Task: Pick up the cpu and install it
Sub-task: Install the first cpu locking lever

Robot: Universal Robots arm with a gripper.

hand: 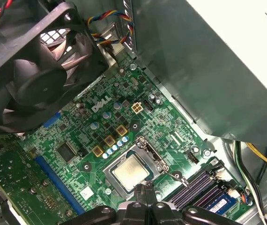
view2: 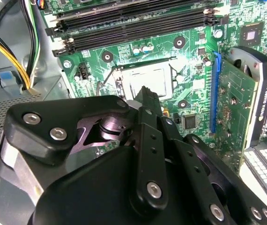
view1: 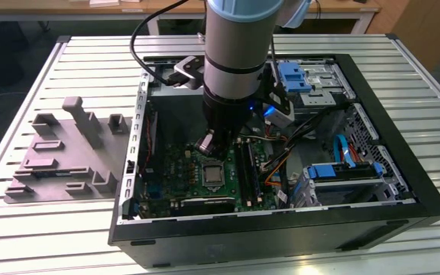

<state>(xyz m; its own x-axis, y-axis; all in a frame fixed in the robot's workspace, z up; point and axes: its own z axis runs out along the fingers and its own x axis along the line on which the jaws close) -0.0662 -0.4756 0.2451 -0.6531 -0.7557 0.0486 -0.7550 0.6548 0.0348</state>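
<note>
The cpu (hand: 130,171), a small square chip with a silvery top, lies flat in the socket on the green motherboard (hand: 77,136). It also shows in the second wrist view as the cpu (view2: 148,77), and in the exterior view as the cpu (view1: 212,174), low inside the open computer case. My gripper (hand: 145,191) hangs just above the chip's edge with its two black fingers pressed together and nothing between them. In the second wrist view the gripper (view2: 147,93) tip ends next to the socket. A silver socket frame (hand: 158,159) runs around the chip.
Black memory slots (view2: 133,23) lie beside the socket. A graphics card (view2: 236,103) stands in its blue slot on the other side. A black fan (hand: 30,70) hangs close over the board. Cables (view1: 281,154) and a blue-handled drive cage (view1: 342,172) fill the case's right. A grey fixture plate (view1: 59,154) lies outside it.
</note>
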